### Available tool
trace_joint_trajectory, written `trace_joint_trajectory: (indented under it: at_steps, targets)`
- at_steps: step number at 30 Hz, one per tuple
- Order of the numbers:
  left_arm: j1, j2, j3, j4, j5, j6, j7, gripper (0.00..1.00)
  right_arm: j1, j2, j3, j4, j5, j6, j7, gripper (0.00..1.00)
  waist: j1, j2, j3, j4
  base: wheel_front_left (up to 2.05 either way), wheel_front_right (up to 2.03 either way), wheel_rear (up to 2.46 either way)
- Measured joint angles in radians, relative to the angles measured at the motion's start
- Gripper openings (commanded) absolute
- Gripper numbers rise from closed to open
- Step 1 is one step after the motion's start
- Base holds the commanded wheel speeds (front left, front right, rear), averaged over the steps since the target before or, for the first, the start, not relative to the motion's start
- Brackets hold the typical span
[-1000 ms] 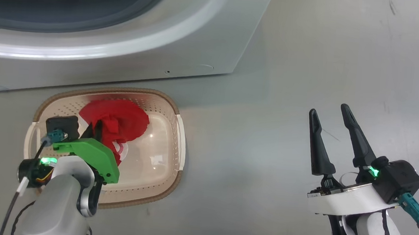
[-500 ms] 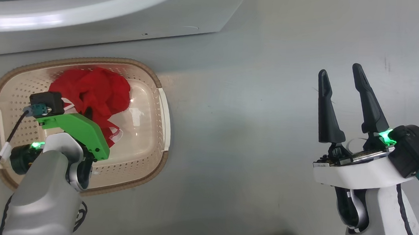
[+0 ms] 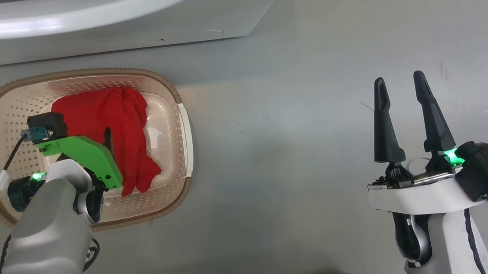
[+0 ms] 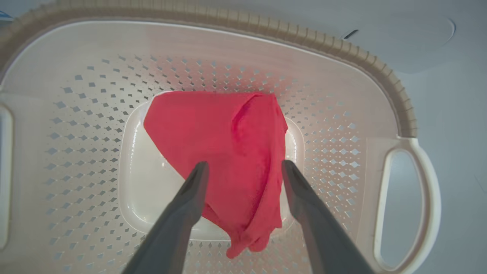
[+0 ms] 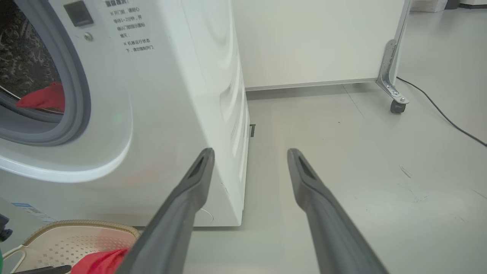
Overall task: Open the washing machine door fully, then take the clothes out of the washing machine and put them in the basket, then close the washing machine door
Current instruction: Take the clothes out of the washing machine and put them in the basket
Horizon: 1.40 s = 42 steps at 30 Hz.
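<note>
Clothes [image 4: 224,140] lie in basket [image 4: 76,114] beneath spread left hand [image 4: 244,163], seemingly just released.

The basket [image 3: 101,71] is sitting on the floor [image 3: 289,166], just in front of the washing machine [image 3: 148,20]. The clothes [image 3: 115,118] are lying inside the basket, on its bottom. The left gripper [image 4: 244,164] is hanging over the basket, above the clothes. The right gripper [image 3: 399,77] is hovering well to the right of the basket. Another garment [image 5: 42,97] is lying inside the washing machine, behind the basket.
</note>
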Motion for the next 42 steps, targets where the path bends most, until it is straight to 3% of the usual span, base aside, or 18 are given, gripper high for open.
trace_joint_trajectory:
  at_steps: [18,31,42]
  targets:
    - [0.007,-0.003,-0.061,0.005,0.048,-0.047,-0.265,1.0,0.018,0.0,-0.005,0.053,-0.012,0.0,0.0,1.0,0.0,0.0,-0.132,0.033,0.0,0.0,0.0]
    - [0.072,-0.008,-0.084,-0.085,0.073,-0.074,-0.271,1.0,0.094,-0.009,0.0,0.094,-0.04,0.0,0.0,1.0,-0.0001,0.0,-0.271,0.083,0.0,0.0,0.0]
    - [0.144,-0.009,-0.045,-0.304,0.127,-0.072,-0.271,1.0,0.167,-0.011,-0.023,0.118,-0.045,0.0,0.0,1.0,0.0,0.0,-0.398,0.117,0.0,0.0,0.0]
